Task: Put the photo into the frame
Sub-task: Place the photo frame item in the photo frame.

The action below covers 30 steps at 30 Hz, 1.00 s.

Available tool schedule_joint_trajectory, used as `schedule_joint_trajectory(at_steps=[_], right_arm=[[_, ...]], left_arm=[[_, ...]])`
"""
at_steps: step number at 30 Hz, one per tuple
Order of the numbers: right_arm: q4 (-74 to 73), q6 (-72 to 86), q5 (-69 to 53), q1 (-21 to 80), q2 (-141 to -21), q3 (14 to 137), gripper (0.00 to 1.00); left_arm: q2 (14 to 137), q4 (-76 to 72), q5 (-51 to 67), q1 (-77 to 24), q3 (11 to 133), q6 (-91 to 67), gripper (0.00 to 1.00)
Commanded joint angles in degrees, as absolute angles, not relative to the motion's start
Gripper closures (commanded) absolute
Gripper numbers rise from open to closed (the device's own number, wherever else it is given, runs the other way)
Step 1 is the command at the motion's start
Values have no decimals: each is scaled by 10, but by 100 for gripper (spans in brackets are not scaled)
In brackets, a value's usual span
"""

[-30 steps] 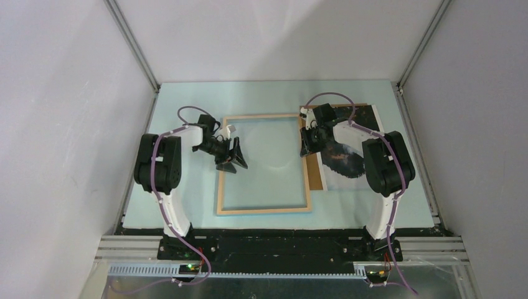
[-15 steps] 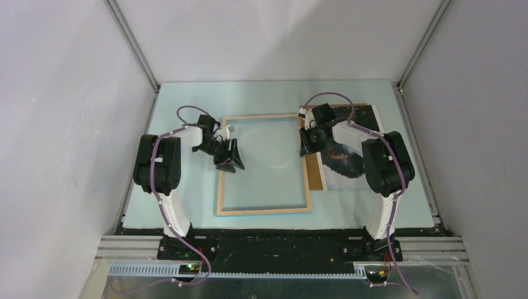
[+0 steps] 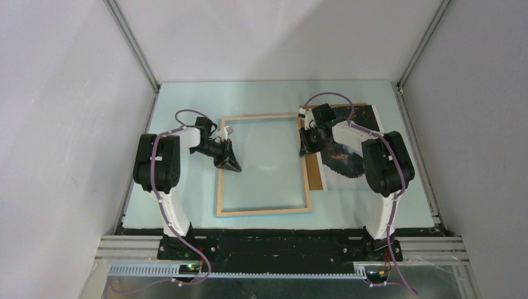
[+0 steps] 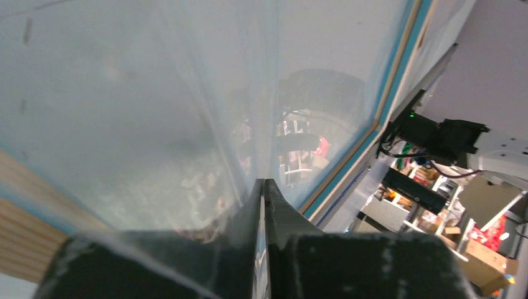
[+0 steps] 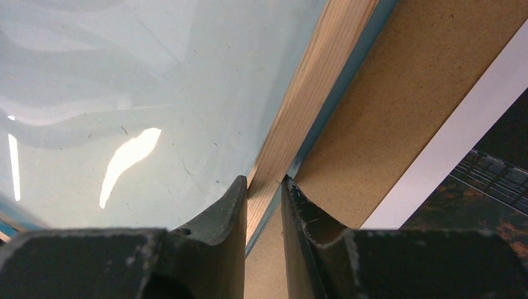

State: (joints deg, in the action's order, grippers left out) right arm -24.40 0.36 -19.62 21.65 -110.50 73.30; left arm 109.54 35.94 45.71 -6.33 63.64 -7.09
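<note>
The frame (image 3: 263, 210) lies flat, wood side up, on the pale blue table (image 3: 187, 124) between plain grey walls (image 3: 62, 124). The photo (image 3: 341, 163) lies just right of the frame on a brown board (image 3: 315, 175). The right gripper (image 5: 263, 180) grasps the frame's right side, while the left gripper (image 4: 264, 184), over the frame's left side, was wide open a second ago and is now squeezed together.
</note>
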Motion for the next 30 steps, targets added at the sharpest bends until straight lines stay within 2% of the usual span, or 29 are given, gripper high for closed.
schedule_joint_trajectory(at_steps=[1,3,15,30], right_arm=[[-253,-15,-225,229,-1104,742,74],[-253,-15,-226,229,-1104,742,74],[-260,-3,-262,212,-1111,755,66],[-264,9,-281,200,-1115,757,66]], left_arm=[[1105,356,521,-58,657,-71,97],[1106,357,539,-57,661,-72,100],[1091,361,619,-52,668,-57,100],[1120,362,714,-30,688,-97,100]])
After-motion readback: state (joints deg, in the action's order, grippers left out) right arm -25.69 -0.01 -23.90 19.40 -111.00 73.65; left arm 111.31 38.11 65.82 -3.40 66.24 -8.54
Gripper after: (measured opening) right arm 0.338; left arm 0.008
